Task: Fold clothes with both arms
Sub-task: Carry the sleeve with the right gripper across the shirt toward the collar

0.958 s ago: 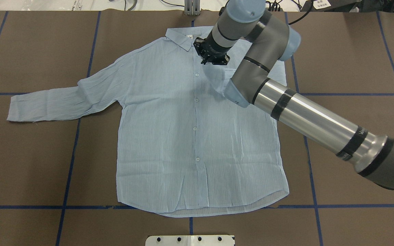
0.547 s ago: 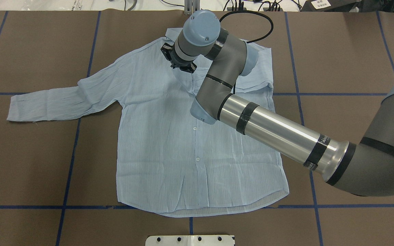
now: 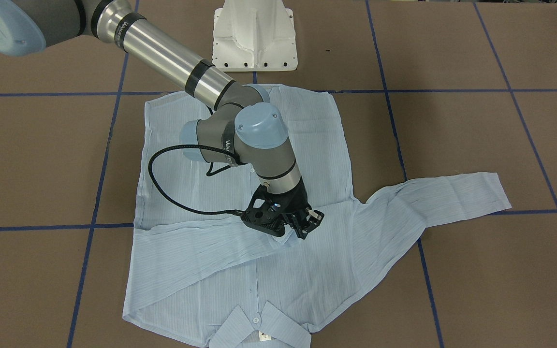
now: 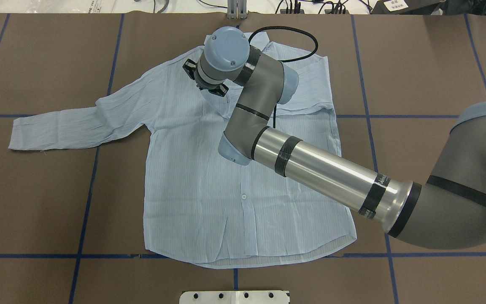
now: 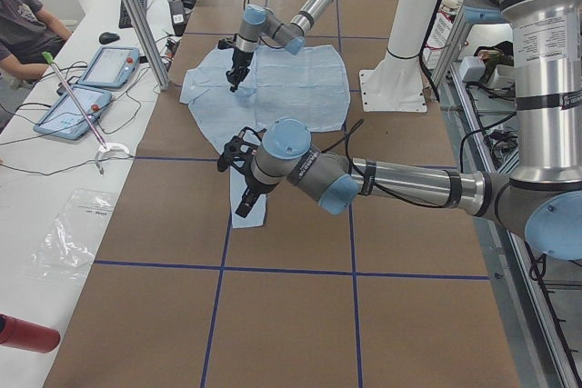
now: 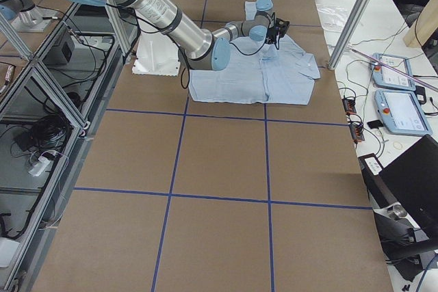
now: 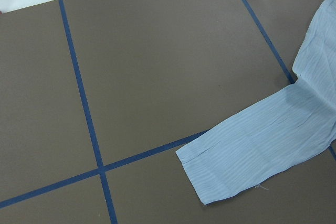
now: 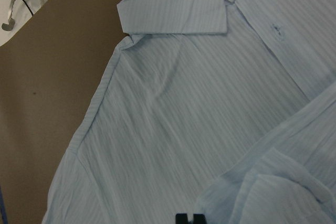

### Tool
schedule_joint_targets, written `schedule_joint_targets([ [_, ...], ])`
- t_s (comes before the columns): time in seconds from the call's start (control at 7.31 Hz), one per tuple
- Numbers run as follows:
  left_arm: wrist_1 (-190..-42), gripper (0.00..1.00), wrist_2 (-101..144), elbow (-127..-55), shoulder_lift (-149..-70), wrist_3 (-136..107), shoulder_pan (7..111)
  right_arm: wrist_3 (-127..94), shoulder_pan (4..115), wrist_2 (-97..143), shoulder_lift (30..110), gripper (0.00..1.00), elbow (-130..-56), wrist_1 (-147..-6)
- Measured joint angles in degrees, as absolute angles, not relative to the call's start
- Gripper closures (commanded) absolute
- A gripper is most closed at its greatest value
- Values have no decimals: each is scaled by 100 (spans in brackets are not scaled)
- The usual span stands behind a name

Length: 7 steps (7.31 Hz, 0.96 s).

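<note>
The pale blue striped shirt (image 4: 201,190) lies flat, buttons up, on the brown table, collar (image 3: 254,328) at the far side from the robot. Its left sleeve (image 3: 196,246) is folded across the chest. My right gripper (image 3: 306,226) is shut on that sleeve's end, low over the chest left of the button line; its wrist view shows the collar (image 8: 210,3) and bunched cloth by the fingertips (image 8: 189,217). The other sleeve (image 4: 66,126) lies stretched out sideways. My left gripper (image 5: 238,184) hovers over that sleeve's cuff (image 7: 252,166); it is open.
The white pedestal base (image 3: 254,38) stands at the robot's side of the shirt hem. A black cable (image 3: 162,183) loops off the right wrist over the cloth. Blue tape lines (image 4: 87,202) grid the table. An operator's bench with tablets (image 5: 91,70) runs along the far edge.
My right gripper has swept left across the chest, past the button line, dragging the left sleeve with it so it now lies folded farther over the shirt front.
</note>
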State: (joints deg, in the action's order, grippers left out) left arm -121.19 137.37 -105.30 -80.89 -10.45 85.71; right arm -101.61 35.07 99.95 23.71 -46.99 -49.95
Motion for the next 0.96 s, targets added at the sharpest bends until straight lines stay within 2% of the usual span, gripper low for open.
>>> schedule_joint_targets([
  [0.55,-12120,0,13737,-9908,-8518,-1124,7895,-10795,3168,9421,2134,1,-4754,-5056],
  [0.68,-12123,0,13733,-9560,-8799,-1406,7756,-10859,3171,9426,2243,1,-5045,-5243],
  [0.96,-12453,1,13653,-8752,-9345,-2303,7191,-10839,3213,9509,2972,1,-6343,-5949],
])
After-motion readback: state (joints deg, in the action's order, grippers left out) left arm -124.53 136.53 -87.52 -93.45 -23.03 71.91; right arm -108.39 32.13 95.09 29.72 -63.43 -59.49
